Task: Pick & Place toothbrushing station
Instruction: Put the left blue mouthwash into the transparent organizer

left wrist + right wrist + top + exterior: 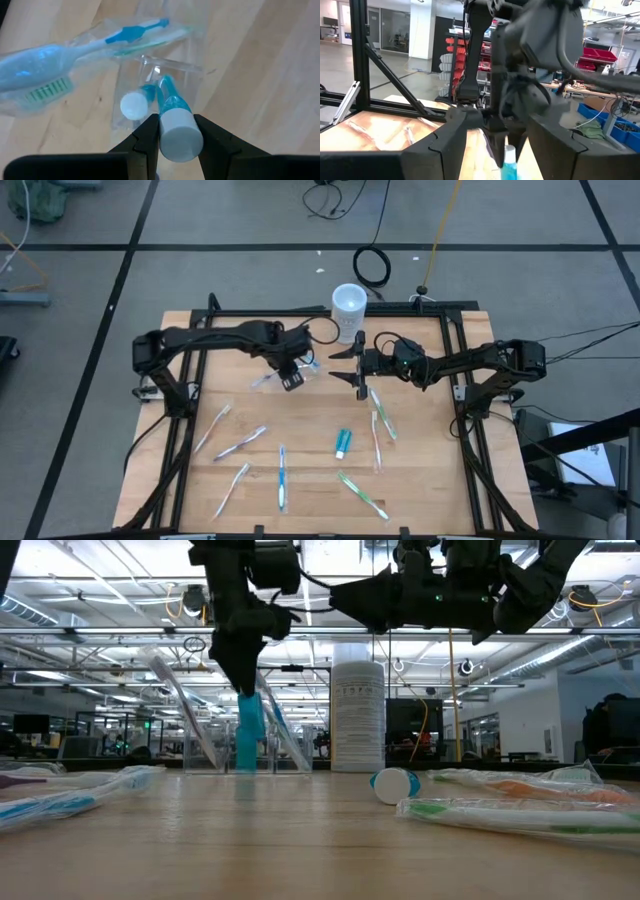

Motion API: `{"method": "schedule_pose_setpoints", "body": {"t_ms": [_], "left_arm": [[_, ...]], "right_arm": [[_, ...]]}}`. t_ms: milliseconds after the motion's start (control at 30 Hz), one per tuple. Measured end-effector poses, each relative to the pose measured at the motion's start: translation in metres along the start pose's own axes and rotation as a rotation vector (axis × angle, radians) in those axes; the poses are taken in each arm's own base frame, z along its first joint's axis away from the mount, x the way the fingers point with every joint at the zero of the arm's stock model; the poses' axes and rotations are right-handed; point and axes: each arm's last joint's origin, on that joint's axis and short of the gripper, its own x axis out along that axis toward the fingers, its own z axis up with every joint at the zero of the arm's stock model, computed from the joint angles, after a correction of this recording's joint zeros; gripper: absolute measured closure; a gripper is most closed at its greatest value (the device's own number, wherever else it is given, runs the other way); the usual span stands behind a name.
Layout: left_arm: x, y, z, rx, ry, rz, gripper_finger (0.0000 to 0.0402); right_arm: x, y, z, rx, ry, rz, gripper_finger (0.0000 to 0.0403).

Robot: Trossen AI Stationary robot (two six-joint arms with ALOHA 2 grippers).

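Toothbrushing station (268, 381), the shallow clear plastic tray, lies on the wooden worktop (430, 480) toward its far side, just left of centre, as we look down from above; in the level view its glinting walls (205, 735) stand left of the white cup. Directly over it we see the left hand (175, 131), its two dark fingers (150, 137) clamped on a small blue tube with a white cap (172, 117), held upright with the cap toward the wrist and the blue end pointing down into the tray. We also make out a second round white cap (134, 106) lying inside the tray beside the tube, and a packaged blue toothbrush (75, 55) resting across the tray's edge. The same blue tube (247, 730) hangs below the left hand in the level view, close to the worktop. The right hand (350, 365) hovers just right of the left one, above the worktop, fingers spread wide and holding nothing; from its wrist we look past them straight at the left arm. The white cylindrical cup (349, 305) stands at the far edge, behind both hands. Nearer to us, another small blue tube (343, 443) lies on its side, and wrapped toothbrushes are scattered around it, among them a blue one (282, 477) and a green one (362, 496).
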Motion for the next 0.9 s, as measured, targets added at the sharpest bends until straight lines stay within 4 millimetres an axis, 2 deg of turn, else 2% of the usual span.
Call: {"method": "schedule_pose_setpoints", "body": {"t_ms": [267,533,733,900], "left_arm": [[0.005,0.011,0.002,0.088,0.02,0.008,0.0295],[0.006,0.017,0.0,0.285,0.051,-0.066,0.0295],[0.011,0.022,0.001,0.281,0.068,-0.055,0.0295],[0.026,0.023,0.002,0.285,0.12,-0.063,0.0295]], "right_arm": [[0.0,0.0,0.0,0.001,0.003,0.0,0.0206],[0.0,0.0,0.0,0.001,0.003,0.001,0.0207],[0.0,0.0,0.0,0.001,0.003,0.001,0.0207],[0.0,0.0,-0.001,0.002,0.005,0.002,0.0207]]}}
